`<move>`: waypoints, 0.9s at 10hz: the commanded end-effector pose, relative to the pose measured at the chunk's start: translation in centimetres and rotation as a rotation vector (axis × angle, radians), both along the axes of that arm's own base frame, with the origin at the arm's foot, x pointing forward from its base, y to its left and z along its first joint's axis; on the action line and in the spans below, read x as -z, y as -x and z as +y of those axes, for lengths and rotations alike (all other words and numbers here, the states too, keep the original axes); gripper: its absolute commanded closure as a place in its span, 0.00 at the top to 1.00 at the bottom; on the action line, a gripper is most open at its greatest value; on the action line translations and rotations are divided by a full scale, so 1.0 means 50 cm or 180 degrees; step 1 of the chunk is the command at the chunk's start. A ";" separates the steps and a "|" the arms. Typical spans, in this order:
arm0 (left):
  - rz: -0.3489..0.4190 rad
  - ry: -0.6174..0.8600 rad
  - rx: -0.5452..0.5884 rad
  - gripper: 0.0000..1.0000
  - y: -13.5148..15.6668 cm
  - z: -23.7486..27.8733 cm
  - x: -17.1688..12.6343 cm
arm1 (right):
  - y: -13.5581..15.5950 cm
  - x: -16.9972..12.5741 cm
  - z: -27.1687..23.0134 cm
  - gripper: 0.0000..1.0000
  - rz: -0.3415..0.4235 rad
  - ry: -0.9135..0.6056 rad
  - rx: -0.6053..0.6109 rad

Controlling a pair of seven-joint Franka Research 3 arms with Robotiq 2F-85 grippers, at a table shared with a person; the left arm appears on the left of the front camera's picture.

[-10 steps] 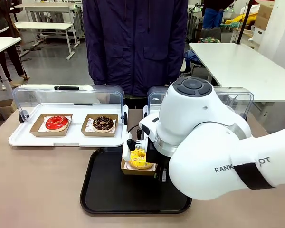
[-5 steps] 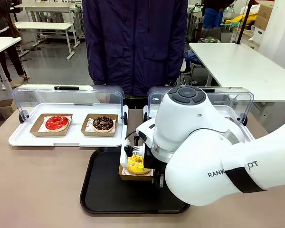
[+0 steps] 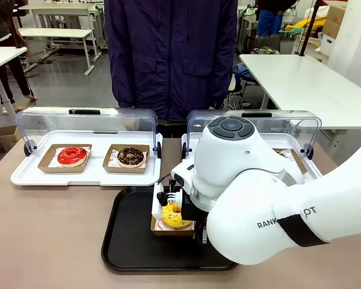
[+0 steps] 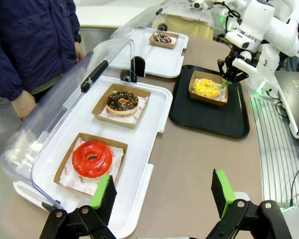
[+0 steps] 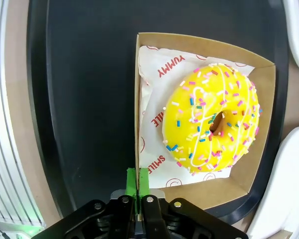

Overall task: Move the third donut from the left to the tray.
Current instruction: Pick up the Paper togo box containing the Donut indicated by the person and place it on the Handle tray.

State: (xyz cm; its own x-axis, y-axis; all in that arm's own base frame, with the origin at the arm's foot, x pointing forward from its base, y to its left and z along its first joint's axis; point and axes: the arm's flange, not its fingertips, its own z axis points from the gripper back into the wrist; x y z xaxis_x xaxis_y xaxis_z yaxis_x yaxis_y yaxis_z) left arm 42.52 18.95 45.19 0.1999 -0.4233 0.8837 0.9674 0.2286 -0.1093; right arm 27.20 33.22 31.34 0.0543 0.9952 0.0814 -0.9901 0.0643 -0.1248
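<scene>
Because its fingers pinch only the cardboard wall, the right gripper (image 5: 138, 191) carries the yellow donut (image 5: 211, 131) without touching icing, low over the black tray (image 3: 129, 241). The left gripper (image 4: 162, 191) hangs wide, empty.

My right pincer (image 5: 138, 185) pinches the wall of the shallow brown cardboard tray (image 5: 241, 187) holding the yellow-iced sprinkled ring donut (image 5: 212, 124), which sits on the large flat black rectangular plastic tray (image 3: 129, 241). At ten o'clock from it lies a white display tray with a clear lid (image 3: 84, 176), a red-iced donut (image 3: 71, 155) on its left and a dark chocolate donut (image 3: 130, 156) on its right. My left pincer (image 4: 162, 194) hangs off to the left of that display tray. A person in a dark jacket (image 3: 171, 54) stands at twelve o'clock.
</scene>
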 end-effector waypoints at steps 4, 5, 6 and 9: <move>0.0010 -0.0012 0.0002 1.00 0.003 -0.003 -0.003 | 0.049 0.031 -0.080 0.02 0.0099 -0.0109 -0.0166; 0.0010 -0.0012 0.0002 1.00 0.003 -0.003 -0.003 | 0.049 0.030 -0.080 0.60 0.0066 -0.0098 -0.0182; 0.0010 -0.0012 0.0002 1.00 0.003 -0.003 -0.003 | 0.049 0.028 -0.079 0.59 0.0053 -0.0102 -0.0206; 0.0010 -0.0012 0.0002 1.00 0.003 -0.003 -0.003 | 0.051 0.004 -0.079 1.00 0.0027 -0.0160 -0.0252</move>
